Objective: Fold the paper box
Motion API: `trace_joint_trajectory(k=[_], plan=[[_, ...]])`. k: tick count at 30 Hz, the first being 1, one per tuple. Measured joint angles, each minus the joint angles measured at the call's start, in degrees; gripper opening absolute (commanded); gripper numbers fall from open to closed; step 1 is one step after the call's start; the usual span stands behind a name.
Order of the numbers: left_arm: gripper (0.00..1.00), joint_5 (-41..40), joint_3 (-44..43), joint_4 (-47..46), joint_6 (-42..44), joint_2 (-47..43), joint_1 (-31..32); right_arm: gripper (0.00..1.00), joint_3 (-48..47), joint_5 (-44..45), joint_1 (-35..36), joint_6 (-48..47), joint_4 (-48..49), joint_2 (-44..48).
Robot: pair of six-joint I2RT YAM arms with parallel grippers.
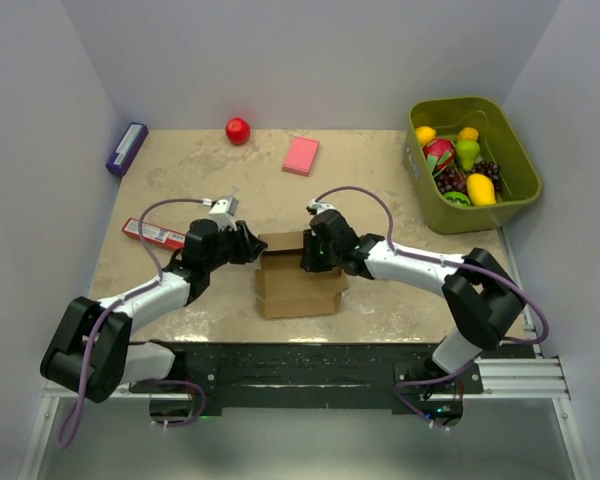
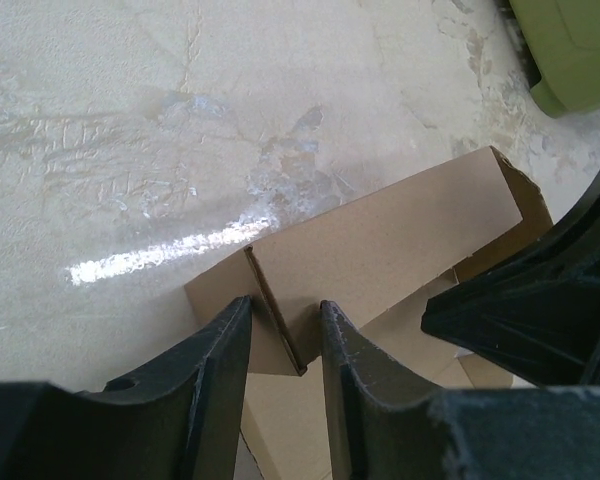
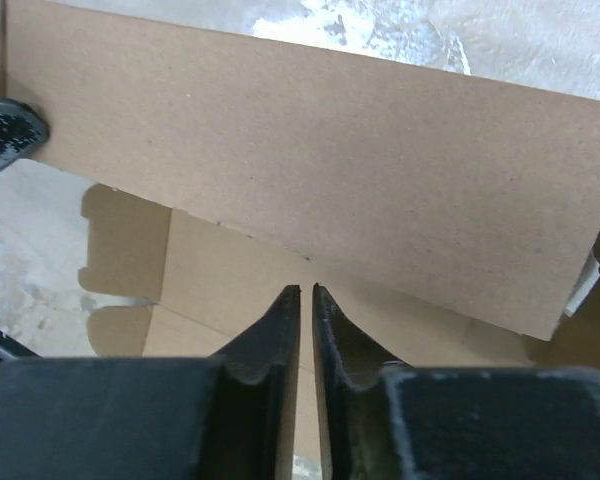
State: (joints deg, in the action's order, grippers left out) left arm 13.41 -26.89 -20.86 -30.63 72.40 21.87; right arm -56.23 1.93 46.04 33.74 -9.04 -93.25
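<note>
Table [image 1: 380, 185] carries paper box [image 1: 295, 292], bin [image 1: 523, 190], pink block [image 1: 301, 156]

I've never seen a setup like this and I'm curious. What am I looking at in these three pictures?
Two robot arms are bolted at the table's near edge; each ends in a two-finger gripper. One picture looks down from above; the other two come from wrist cameras. Between the arms sits a brown cardboard box, partly folded. Also there: a pink block, a red ball, a purple case, a red pack and a green bin of toy fruit. The left gripper straddles a box wall; the right gripper, nearly closed, sits at a flap. Whether either pinches, I cannot tell.
</note>
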Motion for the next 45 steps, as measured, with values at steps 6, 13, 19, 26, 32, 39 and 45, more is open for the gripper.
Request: trace_joint_trajectory(k=[6,13,19,26,32,39,45], plan=[[0.37,-0.42,-2.21,1.49,0.59,1.70,-0.04,0.68,1.25,0.02,0.04,-0.09,0.52,3.96],[0.37,-0.81,-4.37,3.65,2.27,2.82,-0.04,0.77,1.40,2.82,-3.56,-2.97,-6.60,19.89],[0.37,-0.79,-4.52,4.00,2.82,2.84,-0.04,0.68,2.95,7.98,-17.29,-4.81,-8.66,23.15],[0.37,-0.76,-5.31,4.33,3.28,3.54,-0.07,0.61,7.41,8.81,-16.37,-7.50,-9.84,12.00],[0.36,-0.57,-5.68,4.46,3.50,4.02,-0.13,0.63,9.66,4.55,-14.51,-10.78,-5.01,9.75],[0.36,-0.37,-6.01,4.52,3.93,4.35,-0.39,0.66,11.26,0.42,-13.94,-14.73,4.90,7.82],[0.36,-0.39,-6.43,4.76,4.44,4.63,-0.92,0.67,12.92,-1.20,-13.94,-17.86,12.76,6.95]])
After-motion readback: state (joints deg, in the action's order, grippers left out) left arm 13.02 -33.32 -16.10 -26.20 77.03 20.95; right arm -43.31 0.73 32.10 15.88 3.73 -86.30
